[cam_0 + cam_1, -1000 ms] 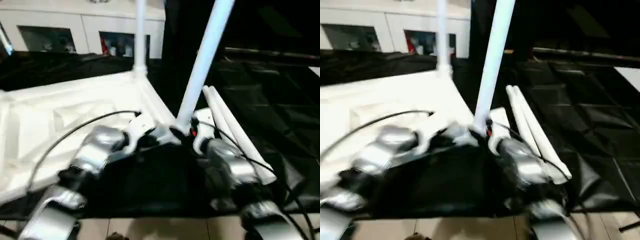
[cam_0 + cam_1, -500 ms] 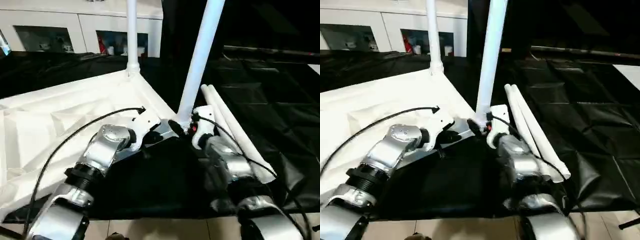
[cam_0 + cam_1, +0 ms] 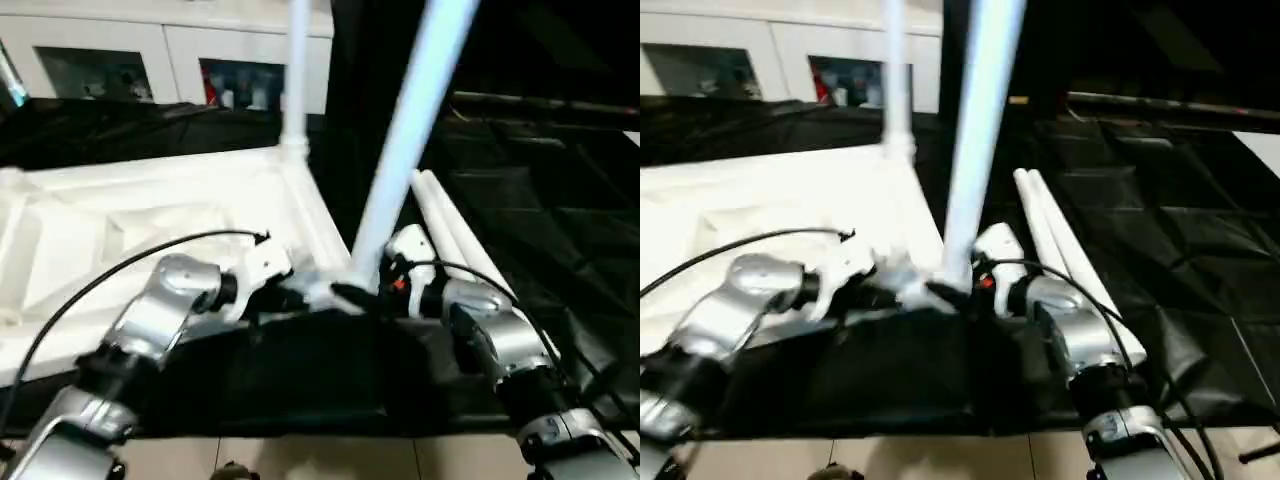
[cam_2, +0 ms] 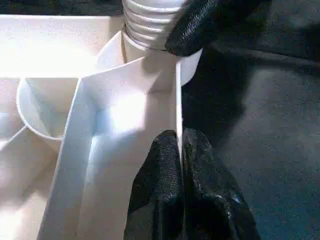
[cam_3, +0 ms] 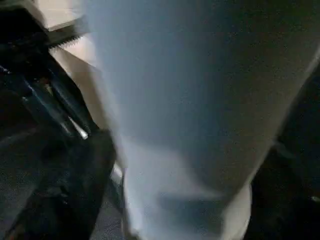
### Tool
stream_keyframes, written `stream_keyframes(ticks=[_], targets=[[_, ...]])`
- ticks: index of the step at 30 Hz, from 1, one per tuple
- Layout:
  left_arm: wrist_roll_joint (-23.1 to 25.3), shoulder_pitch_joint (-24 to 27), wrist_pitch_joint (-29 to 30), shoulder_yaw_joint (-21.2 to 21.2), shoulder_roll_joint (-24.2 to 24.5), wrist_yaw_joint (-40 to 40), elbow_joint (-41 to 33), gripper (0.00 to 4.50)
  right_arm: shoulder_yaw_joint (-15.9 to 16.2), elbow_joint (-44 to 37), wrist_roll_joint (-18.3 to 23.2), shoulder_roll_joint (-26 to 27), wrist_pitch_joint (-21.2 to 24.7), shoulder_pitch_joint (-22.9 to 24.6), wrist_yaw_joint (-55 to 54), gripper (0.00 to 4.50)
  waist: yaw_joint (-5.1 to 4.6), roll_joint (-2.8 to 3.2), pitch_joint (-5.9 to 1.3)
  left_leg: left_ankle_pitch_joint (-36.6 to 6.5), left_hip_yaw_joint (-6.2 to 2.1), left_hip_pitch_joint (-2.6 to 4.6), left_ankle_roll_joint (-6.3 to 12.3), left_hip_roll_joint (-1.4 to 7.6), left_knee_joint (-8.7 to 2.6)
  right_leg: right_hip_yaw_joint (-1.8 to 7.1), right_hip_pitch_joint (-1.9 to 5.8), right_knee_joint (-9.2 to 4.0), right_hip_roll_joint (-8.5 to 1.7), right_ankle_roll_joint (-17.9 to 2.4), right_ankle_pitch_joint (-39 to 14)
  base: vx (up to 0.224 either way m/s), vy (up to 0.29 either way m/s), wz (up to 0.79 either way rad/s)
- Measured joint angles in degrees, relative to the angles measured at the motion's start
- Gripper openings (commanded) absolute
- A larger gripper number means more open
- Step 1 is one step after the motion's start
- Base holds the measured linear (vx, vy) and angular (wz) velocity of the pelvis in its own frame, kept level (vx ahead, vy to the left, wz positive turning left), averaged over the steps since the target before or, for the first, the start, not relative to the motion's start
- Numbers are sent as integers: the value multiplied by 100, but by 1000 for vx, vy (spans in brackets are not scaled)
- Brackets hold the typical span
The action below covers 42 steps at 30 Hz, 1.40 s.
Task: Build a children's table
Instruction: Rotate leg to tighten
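Left wrist view, nearest the work, has the left end effector (image 4: 181, 150) clenched on the thin rim wall of the tabletop (image 4: 107, 125), just short of the corner socket where the near leg (image 4: 150, 22) enters by its ribbed end; that ribbing goes unseen from the head. Right end effector (image 3: 375, 285) sits at the leg's base, fingers spread, whether gripping I cannot tell; turn the leg upright and steady while the rim stays pinned. Farther off, head views add a far leg (image 3: 297, 75) already standing, and two spare legs (image 3: 455, 235) on the black worktop (image 3: 560, 220), right.
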Motion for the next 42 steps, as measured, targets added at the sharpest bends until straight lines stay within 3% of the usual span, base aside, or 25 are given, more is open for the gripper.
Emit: stream_keyframes(ticks=[3,14,18,20,22,25,28,32,37,38,42], targets=[[-10,36,47,-3,41,-71,-72,0,46,-97,16,-99,156,20,177,394,20,-12,7,0,3,1,0,0,1,3,0,0,0,0,0,0,0,0],[-36,36,102,-2,54,-89,-78,0,138,-122,-46,-136,235,69,214,297,25,-17,8,0,3,2,0,0,1,4,0,2,0,0,0,0,0,0],[-35,36,106,5,45,-22,-75,0,103,-101,-51,-41,235,69,78,282,21,-19,8,1,4,4,-1,0,3,5,0,5,0,0,1,0,0,0],[40,28,123,26,-50,239,-23,0,-60,100,-53,163,191,51,-322,279,15,-21,6,1,4,10,-2,0,4,7,3,8,0,0,2,0,0,0],[206,-123,170,54,-304,667,198,0,-344,470,-55,486,98,-75,-1053,279,-6,-22,5,1,9,17,-2,-1,4,18,3,10,0,-1,12,0,0,0],[322,-244,224,55,-529,1039,365,0,-501,725,-52,681,83,-224,-1638,278,-25,-27,1,2,11,19,-3,-2,5,23,5,8,0,2,16,0,0,0],[481,-520,395,108,-1099,1844,797,0,-851,1273,-91,1069,-61,-555,-2856,278,-28,-29,0,3,17,23,-5,-5,4,33,4,6,0,6,29,0,0,0],[565,-718,533,108,-1483,2432,1091,0,-999,1830,-236,1438,-423,-858,-4011,278,-46,-29,-5,3,28,31,-5,-12,4,58,4,6,0,12,33,0,0,0],[625,-760,539,108,-1556,2531,1156,0,-1044,2082,-345,1540,-764,-924,-4281,278,-43,-32,-6,2,29,31,-4,-14,5,63,4,3,0,16,34,0,0,0],[649,-760,502,106,-1555,2532,1161,0,-1077,2105,-343,1549,-820,-934,-4259,333,-43,-33,-5,2,30,31,-4,-14,5,65,3,3,0,19,36,0,0,0],[656,-752,353,95,-1424,2467,1159,0,-1147,2160,-285,1500,-1009,-912,-3665,367,-54,-34,-3,2,30,20,-4,-11,2,65,-10,4,5,22,38,0,0,0]])
